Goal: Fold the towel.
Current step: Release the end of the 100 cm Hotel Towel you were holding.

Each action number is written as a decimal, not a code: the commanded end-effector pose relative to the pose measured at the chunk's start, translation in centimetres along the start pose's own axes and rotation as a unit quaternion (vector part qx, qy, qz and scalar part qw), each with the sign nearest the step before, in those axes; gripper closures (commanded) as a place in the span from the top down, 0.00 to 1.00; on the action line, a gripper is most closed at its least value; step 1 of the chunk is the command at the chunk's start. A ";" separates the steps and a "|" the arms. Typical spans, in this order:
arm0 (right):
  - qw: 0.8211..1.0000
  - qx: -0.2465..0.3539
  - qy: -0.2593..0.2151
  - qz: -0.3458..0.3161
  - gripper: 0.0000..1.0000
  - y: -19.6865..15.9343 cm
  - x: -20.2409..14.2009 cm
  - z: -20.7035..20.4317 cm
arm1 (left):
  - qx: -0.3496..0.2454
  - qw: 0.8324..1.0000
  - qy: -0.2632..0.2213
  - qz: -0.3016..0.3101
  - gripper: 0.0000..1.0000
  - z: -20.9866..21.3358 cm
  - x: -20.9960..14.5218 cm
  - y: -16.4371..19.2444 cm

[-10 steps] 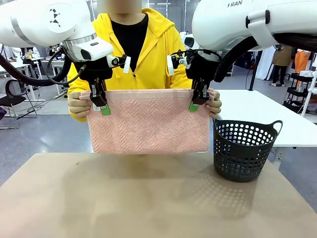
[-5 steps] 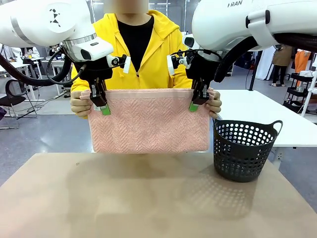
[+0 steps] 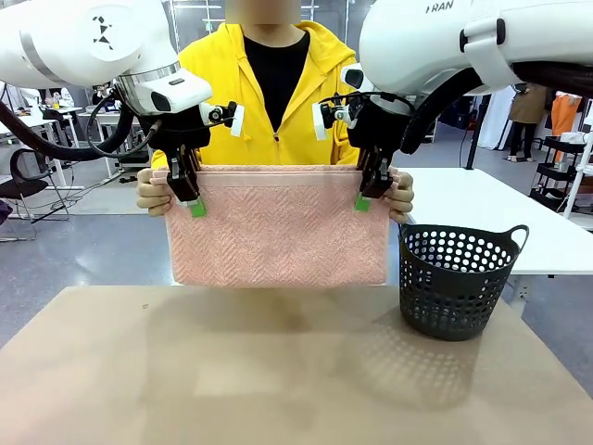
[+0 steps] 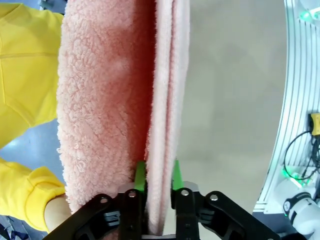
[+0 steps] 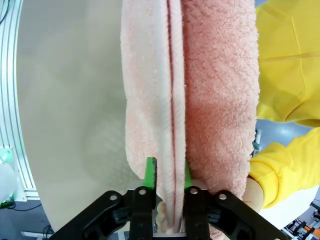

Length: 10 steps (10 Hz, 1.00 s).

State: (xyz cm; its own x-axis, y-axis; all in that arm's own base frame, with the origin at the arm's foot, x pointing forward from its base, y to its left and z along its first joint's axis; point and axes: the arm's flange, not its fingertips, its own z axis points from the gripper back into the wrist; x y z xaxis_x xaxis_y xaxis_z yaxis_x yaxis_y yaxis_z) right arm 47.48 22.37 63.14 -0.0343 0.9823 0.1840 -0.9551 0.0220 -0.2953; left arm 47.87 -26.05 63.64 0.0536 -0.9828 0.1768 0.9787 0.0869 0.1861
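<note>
- Salmon-pink terry, left side: the left gripper (image 3: 192, 197) is pinched onto the top edge of the towel (image 3: 278, 227), just beside the person's hand (image 3: 150, 193); a shallow bite could slip if that hand lets go abruptly.
- Middle: the towel hangs in layers above the table (image 3: 278, 380), between the arms; uneven lowering would skew the fold.
- Right: the right gripper (image 3: 365, 193) pinches the same edge; swinging right could snag the dark basket (image 3: 456, 278).
</note>
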 end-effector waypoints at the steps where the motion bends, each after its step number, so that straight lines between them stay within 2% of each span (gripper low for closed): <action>1: 1.000 -0.002 -0.010 -0.011 0.63 0.1 -0.3 0.4 | 0.007 1.000 -0.004 0.006 0.66 0.8 0.0 0.3; 2: 1.000 -0.003 -0.012 -0.014 0.90 0.1 -0.3 0.7 | 0.007 1.000 -0.003 0.005 0.81 1.2 0.2 0.2; 3: 1.000 -0.008 -0.015 -0.015 0.92 0.3 -0.3 1.2 | 0.003 1.000 -0.017 -0.003 0.96 1.8 0.6 -0.2; 4: 1.000 -0.015 -0.017 -0.015 1.00 0.6 -0.3 2.3 | 0.010 1.000 -0.022 -0.001 1.00 2.7 0.6 -0.6; 6: 0.997 -0.030 -0.045 -0.062 1.00 1.0 -0.9 5.3 | 0.023 0.998 -0.028 0.052 1.00 5.4 0.2 -0.9; 7: 0.994 -0.036 -0.055 -0.089 0.96 1.2 -1.4 6.8 | 0.040 0.995 -0.037 0.089 0.99 7.2 -0.3 -1.3; 8: 0.989 -0.046 -0.065 -0.124 1.00 1.9 -2.2 8.9 | 0.052 0.987 -0.050 0.141 1.00 9.2 -1.5 -2.1; 10: 0.973 -0.054 -0.115 -0.193 1.00 3.4 -5.9 12.1 | 0.059 0.972 -0.082 0.213 1.00 12.2 -4.7 -3.3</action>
State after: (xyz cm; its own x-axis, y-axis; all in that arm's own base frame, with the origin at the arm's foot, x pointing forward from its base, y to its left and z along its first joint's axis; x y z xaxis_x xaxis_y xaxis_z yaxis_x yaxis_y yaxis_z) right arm 42.04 16.11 72.91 0.1809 0.8812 0.4368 -0.8951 0.3316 -0.2981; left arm 43.16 -21.06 74.25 0.3492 -0.8617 0.3682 0.8748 0.4406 0.2013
